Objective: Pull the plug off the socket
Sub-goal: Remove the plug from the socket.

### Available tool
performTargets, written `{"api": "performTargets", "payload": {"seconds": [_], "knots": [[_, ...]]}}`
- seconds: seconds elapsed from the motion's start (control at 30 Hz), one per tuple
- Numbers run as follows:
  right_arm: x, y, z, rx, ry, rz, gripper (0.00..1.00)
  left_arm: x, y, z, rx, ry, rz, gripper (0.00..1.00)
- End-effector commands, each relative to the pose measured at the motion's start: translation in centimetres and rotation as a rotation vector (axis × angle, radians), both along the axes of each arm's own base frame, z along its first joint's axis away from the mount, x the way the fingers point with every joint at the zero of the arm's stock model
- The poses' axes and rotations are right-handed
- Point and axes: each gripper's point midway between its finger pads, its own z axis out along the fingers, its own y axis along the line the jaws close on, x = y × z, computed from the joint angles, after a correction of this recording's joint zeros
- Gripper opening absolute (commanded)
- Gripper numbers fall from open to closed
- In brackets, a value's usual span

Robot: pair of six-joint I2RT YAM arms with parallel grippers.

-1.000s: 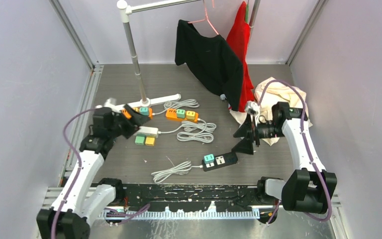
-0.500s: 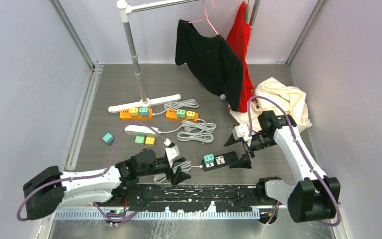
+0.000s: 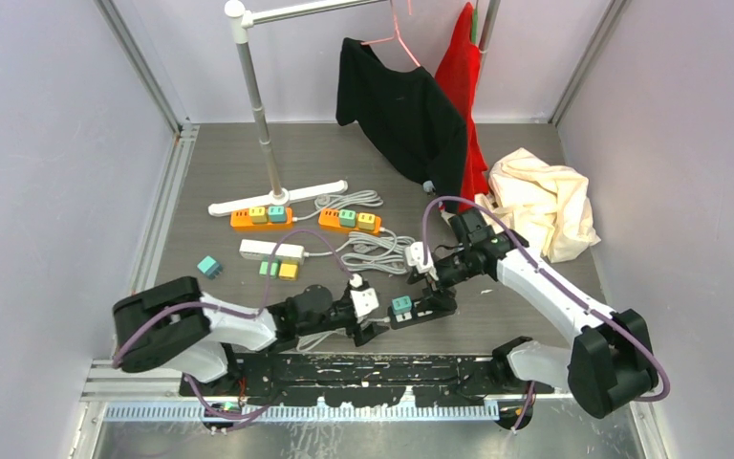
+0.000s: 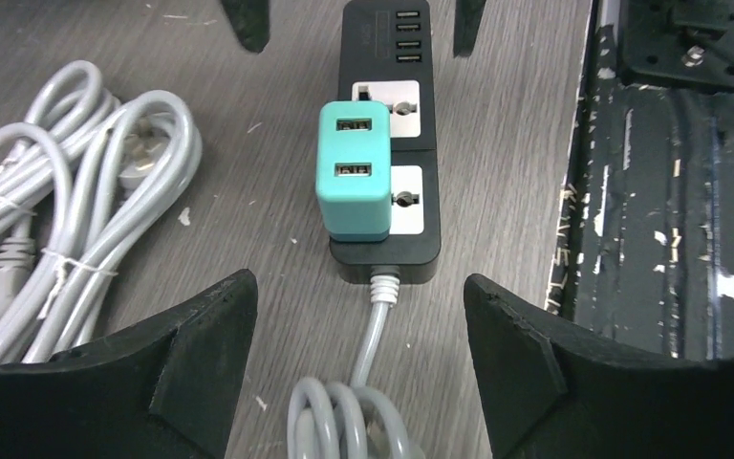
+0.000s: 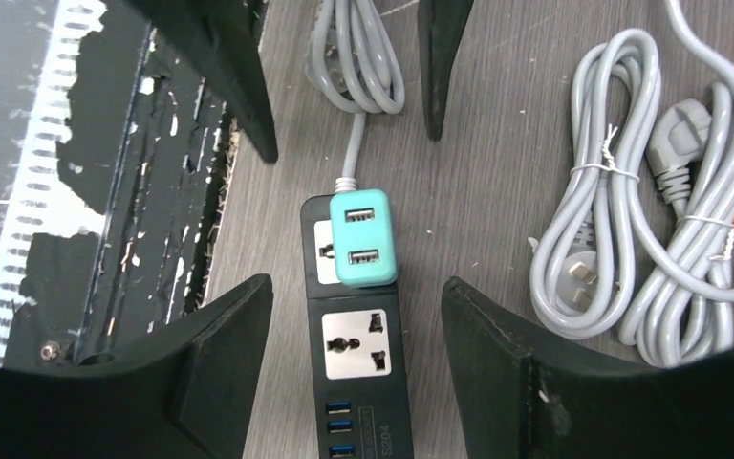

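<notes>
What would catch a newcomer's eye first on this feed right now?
The teal plug, seated in the black strip at the front of the table. The left gripper at the strip's cable end and the right gripper at its USB end face each other, both open, neither touching. Behind, a black garment and a red garment hang from the rack.

Two white-and-black robot arms meet low near the middle of the table's (image 3: 248, 163) near edge. The left arm (image 3: 239, 330) lies almost flat, stretched rightward. The left gripper (image 4: 358, 292) points right with its jaws spread wide. The right arm (image 3: 545, 287) bends in from the right. The right gripper (image 5: 354, 287) angles down and leftward, jaws parted, holding nothing.
</notes>
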Motion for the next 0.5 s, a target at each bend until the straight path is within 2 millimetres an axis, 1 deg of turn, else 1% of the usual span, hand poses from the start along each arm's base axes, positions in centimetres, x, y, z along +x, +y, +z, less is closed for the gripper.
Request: {"api": "performTargets", "payload": {"seconds": [0.0, 0.23, 0.3, 0.47], "knots": [[2.0, 1.5, -0.7, -0.022, -0.037, -0.067, 0.69, 1.4, -2.9, 2.5, -0.103, -0.106, 0.010, 0.79], [1.3, 2.3, -2.2, -0.056, -0.019, -0.048, 0.62, 2.1, -4.0, 0.7, -0.116, -0.093, 0.031, 0.80], [1.4, 2.2, -2.8, -0.076, -0.029, -0.045, 0.61, 2.0, -4.2, 0.4, -0.119, -0.080, 0.031, 0.79], [0.5, 2.2, -3.7, -0.092, -0.025, 0.002, 0.59, 2.0, -4.7, -0.2, -0.132, -0.056, 0.027, 0.79]]}}
